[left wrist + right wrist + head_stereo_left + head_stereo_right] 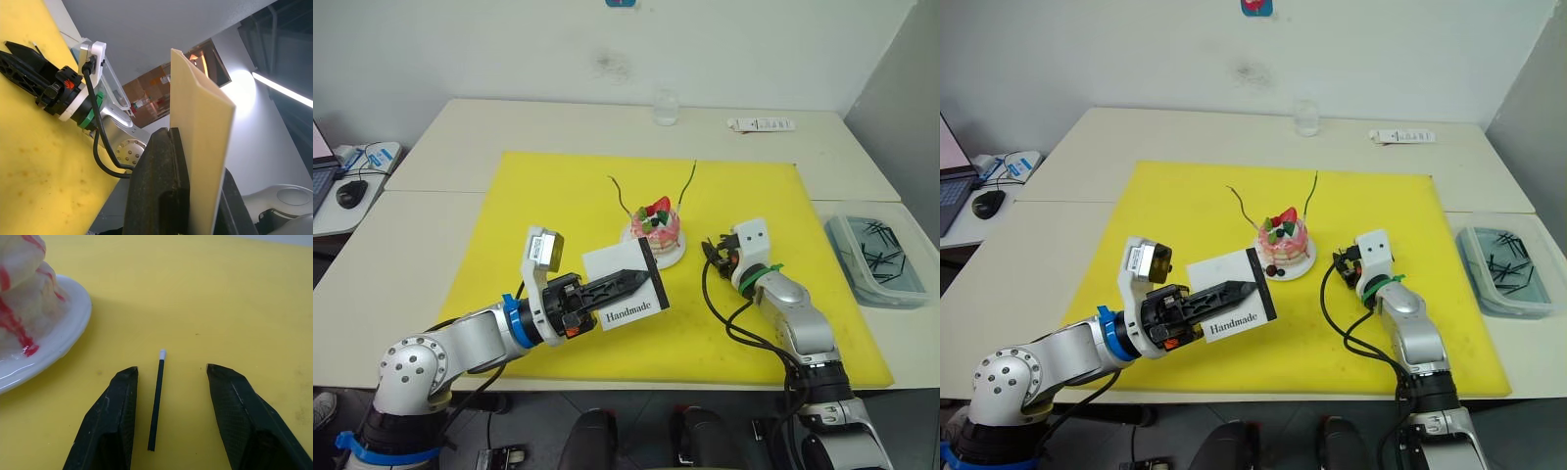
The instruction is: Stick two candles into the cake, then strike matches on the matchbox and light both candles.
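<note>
The cake (658, 227) sits on its small white plate (672, 258) near the middle of a yellow mat (558, 196) that covers the tabletop (460, 127). Two candles stand in it: one candle (620, 196) rises and leans toward the robot's left, the other candle (688, 183) leans toward its right. Neither tip shows a flame.

The left gripper (631, 283) holds the matchbox (625, 286) just beside the plate on the robot's left, its fingers pressed on the flat white box. The box is lifted and tilted, with the word "Handmade" facing up and its black strip (653, 273) along the edge nearest the cake. In the left wrist view the box (200, 142) stands edge-on between the dark fingers (156, 186).

The right gripper (171, 416) is low over the mat on the other side of the plate, fingers spread apart. A single match (156, 399) with a white tip lies flat on the mat between them, touching neither finger.

Off the mat on the robot's right, a clear tray (876, 257) holds more dark matches (881, 250). A glass (666, 107) stands at the far side of the tabletop.
</note>
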Tool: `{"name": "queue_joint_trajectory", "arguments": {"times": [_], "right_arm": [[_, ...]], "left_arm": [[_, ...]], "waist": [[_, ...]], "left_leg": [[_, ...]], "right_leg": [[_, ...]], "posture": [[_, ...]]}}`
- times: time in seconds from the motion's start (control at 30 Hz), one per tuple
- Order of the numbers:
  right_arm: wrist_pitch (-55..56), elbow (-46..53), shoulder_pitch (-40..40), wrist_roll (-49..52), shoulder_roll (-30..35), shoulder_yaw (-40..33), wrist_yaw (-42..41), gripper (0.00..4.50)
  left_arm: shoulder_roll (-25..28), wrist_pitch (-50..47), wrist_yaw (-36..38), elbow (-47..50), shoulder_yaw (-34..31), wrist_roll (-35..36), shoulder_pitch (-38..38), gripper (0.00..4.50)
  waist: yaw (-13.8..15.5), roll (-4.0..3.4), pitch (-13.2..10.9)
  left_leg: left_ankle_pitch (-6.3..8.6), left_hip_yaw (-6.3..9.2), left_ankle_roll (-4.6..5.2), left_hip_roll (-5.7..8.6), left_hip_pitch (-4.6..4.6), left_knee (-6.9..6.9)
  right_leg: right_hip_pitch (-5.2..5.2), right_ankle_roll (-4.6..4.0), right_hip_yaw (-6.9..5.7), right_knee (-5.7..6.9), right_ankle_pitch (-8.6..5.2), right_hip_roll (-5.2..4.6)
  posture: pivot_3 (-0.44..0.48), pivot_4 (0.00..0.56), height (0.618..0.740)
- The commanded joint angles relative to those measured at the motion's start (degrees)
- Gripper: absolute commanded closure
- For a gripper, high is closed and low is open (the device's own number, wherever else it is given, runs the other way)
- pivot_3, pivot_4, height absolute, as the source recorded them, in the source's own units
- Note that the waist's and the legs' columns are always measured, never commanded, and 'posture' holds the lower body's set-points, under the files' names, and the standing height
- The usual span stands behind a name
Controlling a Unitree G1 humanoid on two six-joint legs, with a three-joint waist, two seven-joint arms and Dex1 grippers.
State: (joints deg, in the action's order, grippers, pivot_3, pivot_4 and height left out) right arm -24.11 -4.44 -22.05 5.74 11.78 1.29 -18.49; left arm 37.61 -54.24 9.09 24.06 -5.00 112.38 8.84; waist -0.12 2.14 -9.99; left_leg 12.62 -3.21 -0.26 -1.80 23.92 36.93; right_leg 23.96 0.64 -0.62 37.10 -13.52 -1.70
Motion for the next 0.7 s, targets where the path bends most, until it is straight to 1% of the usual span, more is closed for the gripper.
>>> {"name": "queue_joint_trajectory", "arguments": {"times": [0.03,0.17,0.23,0.33,0.5,0.53,0.7], "right_arm": [[-0.1,-4.2,0.5,0.3,-1.0,1.0,-0.8,2.21],[1.1,-6.8,-0.2,-0.4,-1.0,1.5,-1.4,2.21],[1.3,-7.1,-0.3,-0.2,-1.0,1.2,-1.5,2.21],[1.4,-6.9,0.1,0.1,-0.9,1.0,-1.7,2.81],[2.1,-6.3,0.9,0.3,-1.0,1.0,-2.5,4.4],[2.1,-6.4,0.9,0.3,-1.0,0.9,-2.6,4.46],[1.6,-5.7,0.9,0.9,-0.9,0.0,-2.5,4.46]], "left_arm": [[0.0,1.3,0.1,1.4,0.1,0.1,0.3,4.5],[-0.6,2.0,0.0,1.7,0.9,-0.7,0.0,4.5],[-0.7,2.2,-0.1,1.9,1.1,-0.7,0.0,4.5],[-0.8,2.4,0.0,2.0,1.2,-0.8,-0.1,4.5],[-1.1,2.9,-0.1,1.9,1.8,-1.0,0.3,4.5],[-1.3,3.0,-0.2,1.8,1.9,-1.0,0.6,4.5],[-1.8,3.2,-0.4,1.4,2.3,-1.3,1.1,4.5]], "waist": [[0.0,0.05,0.0],[-0.2,0.1,0.1],[-0.2,0.12,0.1],[-0.2,0.13,0.1],[-0.2,0.14,0.1],[-0.2,0.14,0.1],[-0.2,0.14,0.1]], "left_leg": [[0.0,0.0,0.0,0.0,-0.03,0.0],[0.0,0.0,0.0,-0.04,-0.22,0.02],[0.0,0.0,0.0,-0.06,-0.31,0.02],[0.0,0.02,0.0,-0.07,-0.54,0.02],[0.0,0.02,0.0,-0.07,-0.58,0.0],[0.0,0.02,0.0,-0.07,-0.58,0.0],[0.0,0.02,0.0,-0.08,-0.57,-0.02]], "right_leg": [[-0.02,0.0,0.0,0.0,0.0,0.0],[-0.21,-0.06,0.01,-0.01,0.0,0.01],[-0.29,-0.3,0.01,-0.02,-0.08,0.0],[-0.52,-0.37,0.01,-0.03,-0.11,-0.06],[-0.57,-0.41,0.0,-0.05,-0.14,-0.07],[-0.58,-0.41,0.0,-0.06,-0.14,-0.08],[-0.58,-0.43,-0.01,-0.07,-0.16,-0.08]], "posture": [[0.0,0.15,0.74],[0.0,0.15,0.74],[0.0,0.15,0.74],[0.0,0.15,0.74],[0.0,0.15,0.74],[0.0,0.15,0.74],[0.0,0.15,0.74]]}}
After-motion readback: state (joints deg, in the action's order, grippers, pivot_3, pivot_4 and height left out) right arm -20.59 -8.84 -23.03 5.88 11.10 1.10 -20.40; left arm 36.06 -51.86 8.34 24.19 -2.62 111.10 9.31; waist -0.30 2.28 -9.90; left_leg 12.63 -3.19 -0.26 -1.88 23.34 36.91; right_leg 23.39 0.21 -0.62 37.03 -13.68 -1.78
